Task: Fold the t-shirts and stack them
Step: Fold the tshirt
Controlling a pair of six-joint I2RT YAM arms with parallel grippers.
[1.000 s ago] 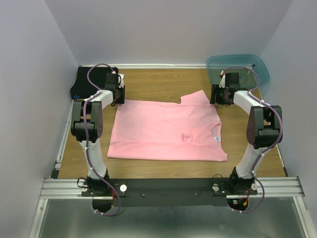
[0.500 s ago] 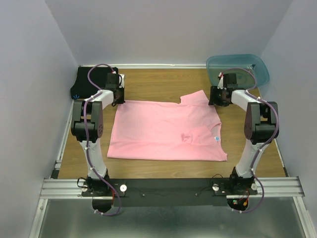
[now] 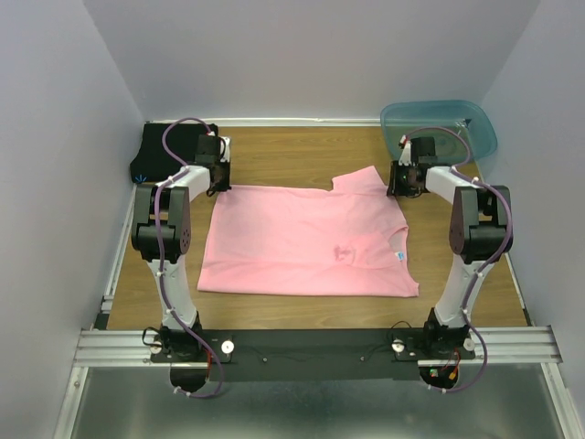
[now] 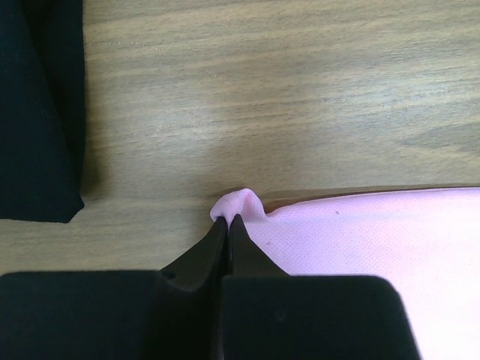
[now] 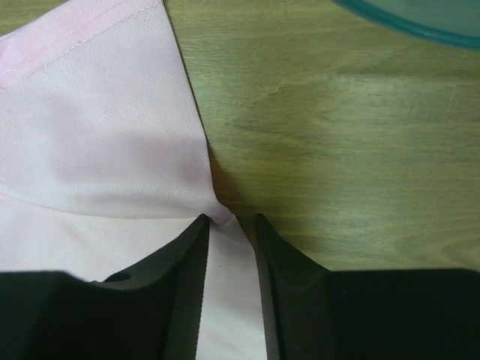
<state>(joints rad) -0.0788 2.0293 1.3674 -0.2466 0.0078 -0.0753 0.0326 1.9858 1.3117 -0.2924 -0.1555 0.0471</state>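
Top view: pink t-shirt point(image 3: 306, 242) flat on the surface point(image 3: 274, 155), black t-shirt point(image 3: 164, 151) far left; an uneven lift would skew the fold.
Left wrist: left end effector point(image 4: 227, 223) clamped on a thin corner pinch; may slip.
Right wrist: right end effector point(image 5: 231, 225) apart, astride the sleeve seam; may miss cloth.

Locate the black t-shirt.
In the top view the black t-shirt lies at the far left corner of the table, just beyond the left claw, apart from the pink t-shirt.

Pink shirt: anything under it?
Only the wood table shows around the pink shirt. It lies flat with no bulge, but the cloth covers whatever is beneath.
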